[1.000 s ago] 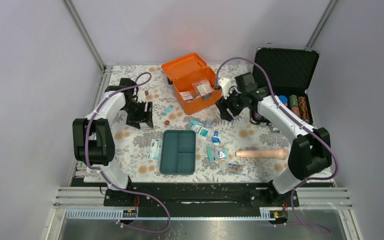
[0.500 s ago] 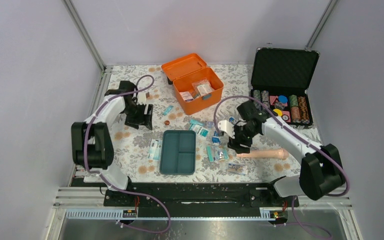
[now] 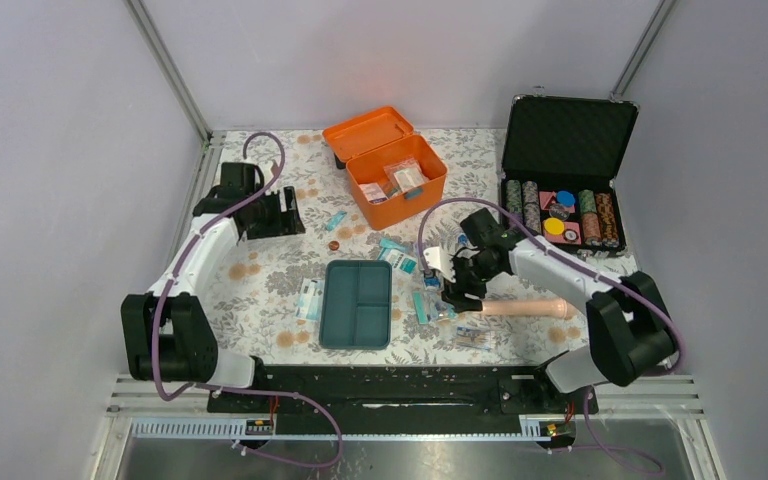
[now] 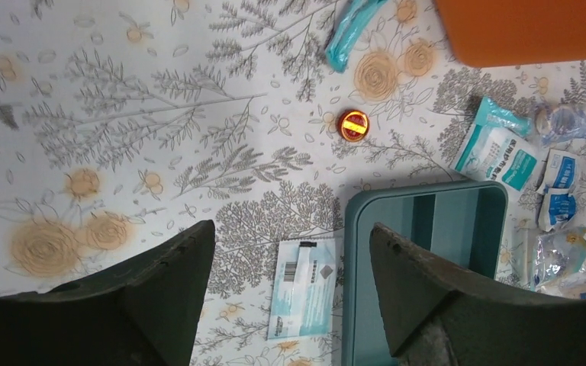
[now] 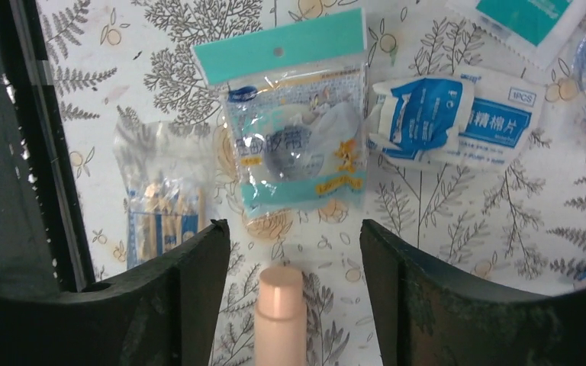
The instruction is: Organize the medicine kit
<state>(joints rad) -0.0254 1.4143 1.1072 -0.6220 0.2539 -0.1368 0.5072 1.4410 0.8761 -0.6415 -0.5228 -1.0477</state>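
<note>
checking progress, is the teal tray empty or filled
Empty. All three compartments of the teal tray show bare floor; the packets lie outside it.

Look at the far right corner of the table [image 3: 260,290]. You can see a black case [image 3: 568,140] there, and its lid stands up and open. Inside the case are rows of round chips [image 3: 560,215] in green, pink, blue, yellow and brown.

Near the front on the right, a long peach stick [image 3: 525,308] lies flat on its side. In the right wrist view you can see its round end [image 5: 279,316] at the bottom.

A small red round thing [image 4: 353,126] with a yellow stripe lies alone near the middle of the table.

The table has a white cloth with orange flowers and grey leaves. Grey walls [image 3: 60,150] stand around it.
</note>
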